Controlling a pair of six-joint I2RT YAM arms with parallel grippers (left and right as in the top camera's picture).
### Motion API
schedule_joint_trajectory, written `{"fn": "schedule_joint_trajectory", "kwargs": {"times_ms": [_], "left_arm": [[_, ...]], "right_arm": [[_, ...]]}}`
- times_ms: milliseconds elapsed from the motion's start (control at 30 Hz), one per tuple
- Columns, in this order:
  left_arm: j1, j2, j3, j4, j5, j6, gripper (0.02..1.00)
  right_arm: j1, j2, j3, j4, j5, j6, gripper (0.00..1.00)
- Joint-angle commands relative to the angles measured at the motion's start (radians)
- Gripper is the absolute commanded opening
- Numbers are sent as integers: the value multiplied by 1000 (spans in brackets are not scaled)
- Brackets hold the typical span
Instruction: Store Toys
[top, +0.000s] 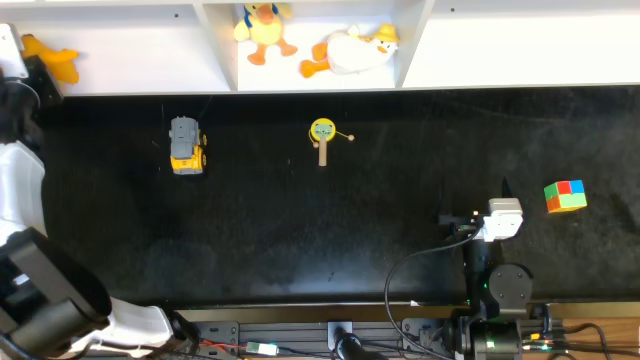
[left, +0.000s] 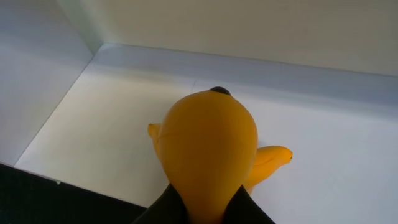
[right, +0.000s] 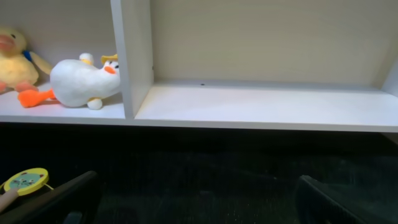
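While left fingers (left: 158, 214) grip an orange toy (left: 208, 155) in the shelf (left: 93, 143), right fingers (right: 68, 196) gape over tabletop (right: 199, 168).

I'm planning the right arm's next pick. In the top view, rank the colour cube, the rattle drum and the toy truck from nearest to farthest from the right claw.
1. The colour cube, close beside the right claw, at the table's right side.
2. The rattle drum, mid-table, up toward the shelf.
3. The toy truck, far over on the left side.
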Motion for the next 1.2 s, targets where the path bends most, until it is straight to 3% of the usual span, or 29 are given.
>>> {"fn": "schedule_joint_trajectory", "kwargs": {"times_ms": [33,567,667,767,833,1000,1200], "left_arm": [[-11,31,19,4,-4,15,106],[-35,68,19,35,-4,15,134],[-39,68,19,43,-4,15,314],[-43,68,19,57,-4,15,654],[-45,68,19,65,-4,15,803],[-48,68,19,76,-5,15,998],[-48,67,19,76,-5,15,998]], "right_arm": [[6,-8,-13,5,6,4,996],[6,-8,-13,5,6,4,996],[6,-8,-13,5,6,4,996],[6,-8,-13,5,6,4,996],[6,-8,-13,5,6,4,993],[6,-8,-13,5,6,4,993],[6,-8,-13,5,6,4,996]]}}
